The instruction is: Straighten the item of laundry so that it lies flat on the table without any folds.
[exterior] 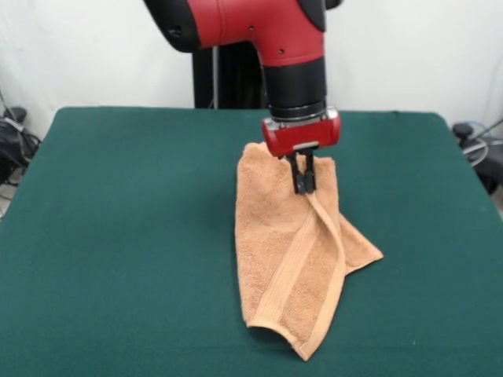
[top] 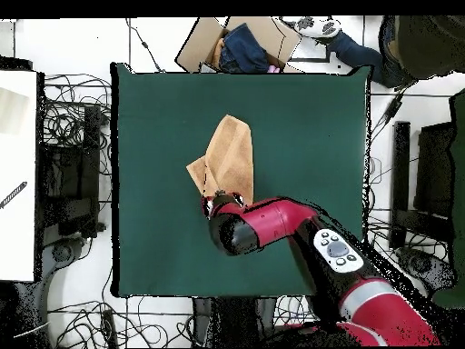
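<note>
Jaws (exterior: 303,182): my two black fingers (exterior: 309,174) pinched together on a raised fold of the towel (exterior: 287,259), hanging from a red wrist block under the black cuff of my red arm (exterior: 259,27).

Item 1, towel. Light orange-tan terry, looped nap, small beside the bench. It rises to my jaws as a peak and falls away below them in a long drape toward the front edge of the bench. A flat woven band and a hemmed border run down from my jaws along the middle of the cloth. One corner sticks out sideways below my jaws and lies on the felt. The lowest end curls over on itself, leaving a small dark hollow under the fold. From overhead the cloth (top: 227,154) shows as a narrow folded wedge running away from my jaws, with a smaller flap beside it.

Item 2, bench (exterior: 118,236). Dark green felt-like top, matte, rectangular with rounded corners.

Item 3, cardboard box (top: 202,47). Brown, flaps open, on the floor beyond the bench edge farthest from my jaws in the overhead view. Contents: dark blue fabric (top: 243,47), bunched.
</note>
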